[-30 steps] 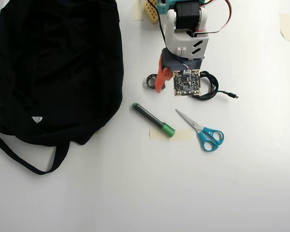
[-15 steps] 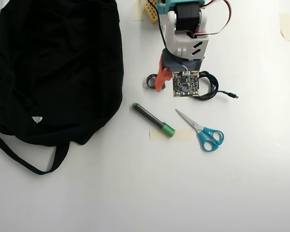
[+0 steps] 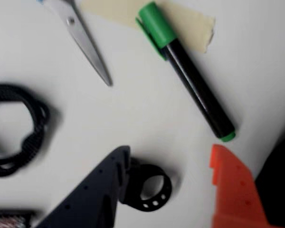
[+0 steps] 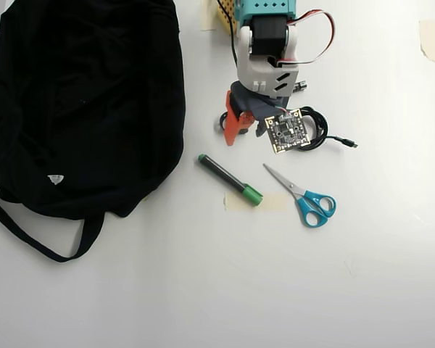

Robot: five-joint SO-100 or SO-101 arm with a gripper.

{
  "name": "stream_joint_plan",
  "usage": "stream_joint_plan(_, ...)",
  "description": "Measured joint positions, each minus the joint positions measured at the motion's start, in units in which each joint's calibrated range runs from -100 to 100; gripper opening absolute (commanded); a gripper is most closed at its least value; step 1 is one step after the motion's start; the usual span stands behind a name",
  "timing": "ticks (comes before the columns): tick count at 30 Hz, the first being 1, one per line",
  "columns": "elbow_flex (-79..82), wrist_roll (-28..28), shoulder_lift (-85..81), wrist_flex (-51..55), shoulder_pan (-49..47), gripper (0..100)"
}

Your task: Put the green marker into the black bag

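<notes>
Now better to reach forward and turn the partly open gripper (image 3: 168,185), holding nothing, so both fingers cross the barrel of the green marker (image 3: 190,76) just ahead. Smooth round plastic, likely to roll; close near the middle, not on the bright cap over the paper tape (image 3: 190,21). Soft black bag (image 4: 80,101) close by at the orange finger's side.

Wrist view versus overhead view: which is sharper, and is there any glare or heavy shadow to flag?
The overhead view is sharper: the green marker and scissors have crisp edges under even light, though the black bag shows almost no detail. The wrist view is soft throughout; the fingers are blurred, with faint shadows under the marker and ring. No glare in either.
</notes>
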Motion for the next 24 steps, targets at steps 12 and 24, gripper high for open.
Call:
stream_joint_plan(12, 0.00, 8.50, 2.49, -3.78, 4.56, 22)
stream_joint_plan(24, -2.99, 13.33, 10.88, -4.98, 5.44, 22)
